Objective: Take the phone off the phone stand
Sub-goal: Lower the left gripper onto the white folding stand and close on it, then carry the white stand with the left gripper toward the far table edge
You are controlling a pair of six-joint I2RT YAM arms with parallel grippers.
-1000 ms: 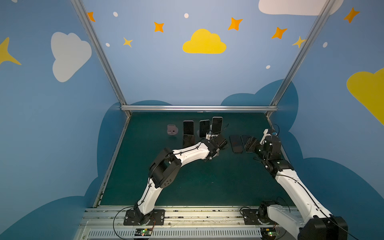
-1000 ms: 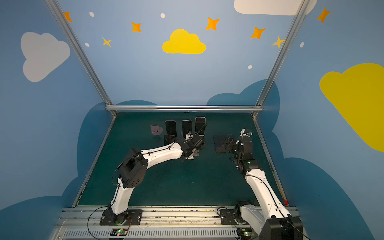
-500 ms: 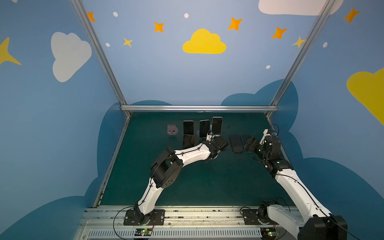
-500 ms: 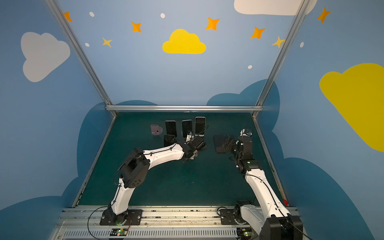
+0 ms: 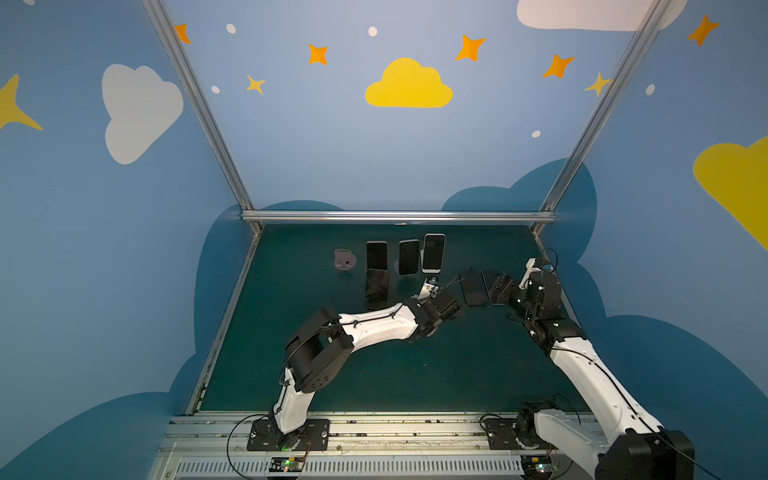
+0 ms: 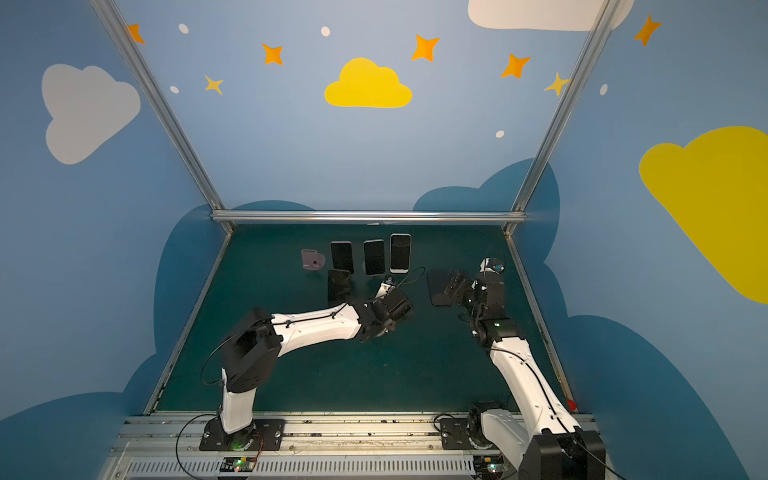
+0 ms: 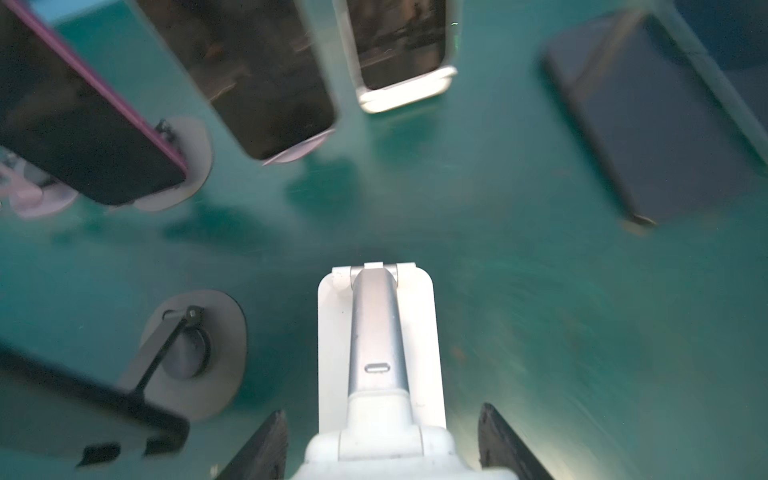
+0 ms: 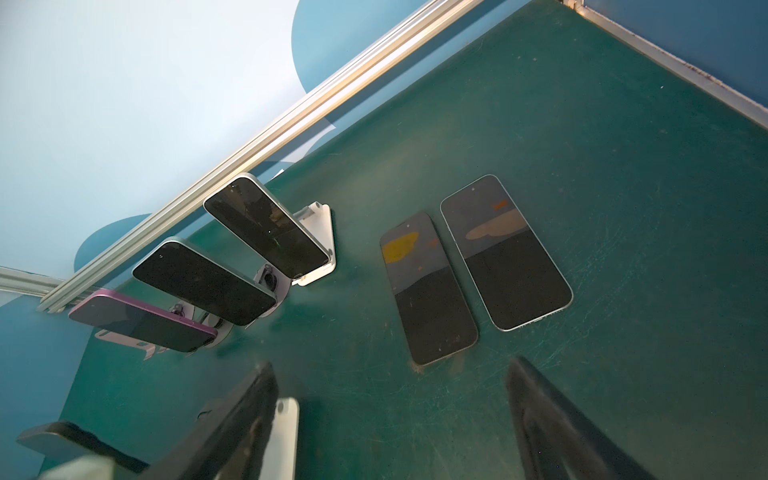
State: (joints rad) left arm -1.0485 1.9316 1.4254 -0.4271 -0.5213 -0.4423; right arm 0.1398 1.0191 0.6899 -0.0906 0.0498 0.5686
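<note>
Left jaws just narrowed around the white stand (image 7: 422,340), grip unclear. The stand looks bare, its phone apparently off. Right jaws gape empty nearby.

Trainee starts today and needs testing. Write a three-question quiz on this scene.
1. How many phones lie flat on the table?
2. True or false: the pink stand holds a phone.
3. Which stand sits between the left gripper's jaws? A) white B) pink C) black

Key
1. Two, side by side.
2. False; it is empty.
3. A, the white stand, which carries no phone.
</note>
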